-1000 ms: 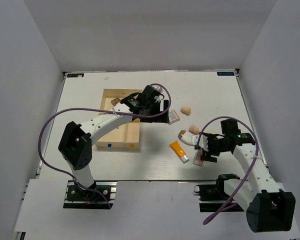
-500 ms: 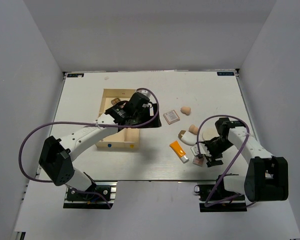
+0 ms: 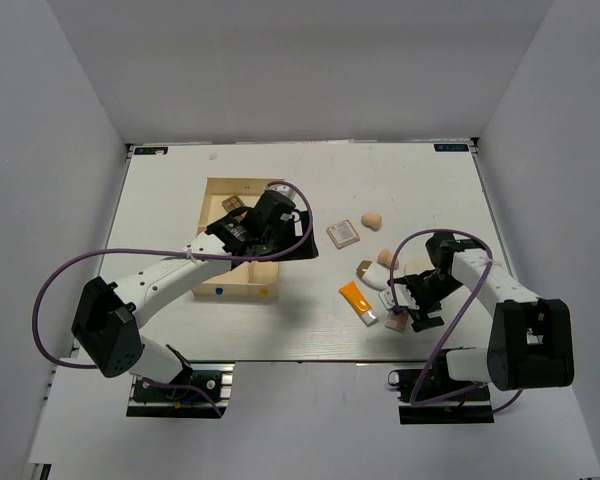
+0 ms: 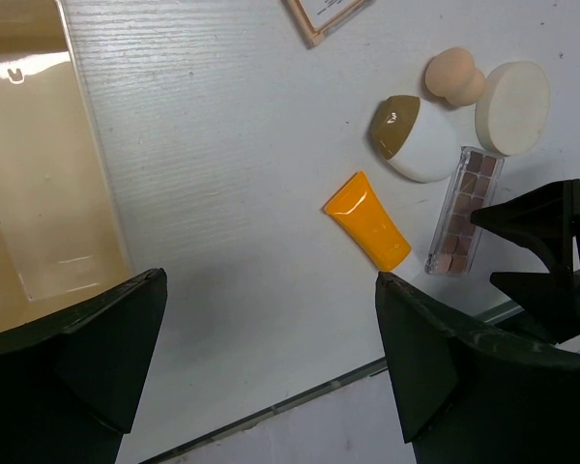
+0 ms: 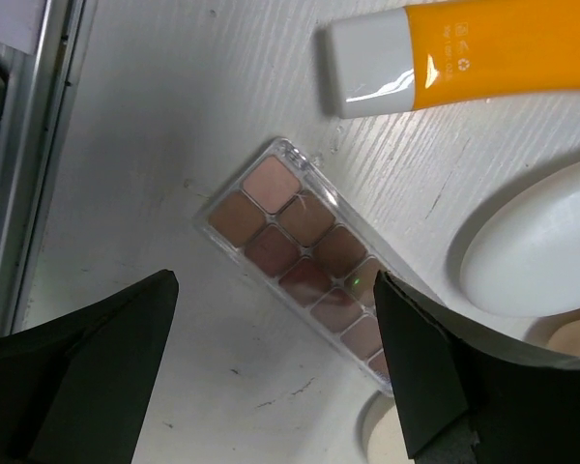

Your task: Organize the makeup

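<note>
Makeup lies scattered on the white table, to the right of the wooden box. Right gripper hangs low over a palette with its jaws spread wide, one finger on each side and neither touching it (the case lies flat, brown pans face up). Near the palette's end is the orange tube, white cap pointing toward it, and the white oval piece lies just beside the palette. The left wrist view shows a brown cap on the oval piece. There a tan sponge sits against it or nearly so, and the round puff lies just beside that sponge. The compact sits apart from this cluster, between it and the box, with a second sponge near it. Left gripper hovers at the box's right edge, jaws fully apart and holding nothing. Some small brownish items sit at the box's far end, too small to name.
</note>
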`<state>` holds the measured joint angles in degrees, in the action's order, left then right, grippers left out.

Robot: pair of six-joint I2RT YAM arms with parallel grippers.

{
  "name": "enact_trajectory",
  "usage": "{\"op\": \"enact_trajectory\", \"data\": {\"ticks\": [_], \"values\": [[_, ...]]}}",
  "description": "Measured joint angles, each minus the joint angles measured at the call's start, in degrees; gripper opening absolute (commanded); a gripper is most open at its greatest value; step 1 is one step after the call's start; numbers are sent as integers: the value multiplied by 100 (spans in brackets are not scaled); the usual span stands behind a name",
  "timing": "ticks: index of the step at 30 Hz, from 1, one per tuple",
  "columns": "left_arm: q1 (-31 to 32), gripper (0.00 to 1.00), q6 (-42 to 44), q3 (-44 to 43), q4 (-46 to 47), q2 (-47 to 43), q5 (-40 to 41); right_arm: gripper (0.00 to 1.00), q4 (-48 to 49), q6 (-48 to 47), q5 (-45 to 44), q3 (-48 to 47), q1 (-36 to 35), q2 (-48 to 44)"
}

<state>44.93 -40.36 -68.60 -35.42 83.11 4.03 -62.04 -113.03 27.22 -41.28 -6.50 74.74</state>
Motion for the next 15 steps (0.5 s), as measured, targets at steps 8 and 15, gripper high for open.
{"op": "enact_trajectory", "data": {"ticks": [8,15], "values": [[0,98,-2,0,11,11,-2,89,387,0,20,-59,-155,341],[0,98,0,-2,7,125,-2,89,656,-7,0,-136,-302,638]]}}
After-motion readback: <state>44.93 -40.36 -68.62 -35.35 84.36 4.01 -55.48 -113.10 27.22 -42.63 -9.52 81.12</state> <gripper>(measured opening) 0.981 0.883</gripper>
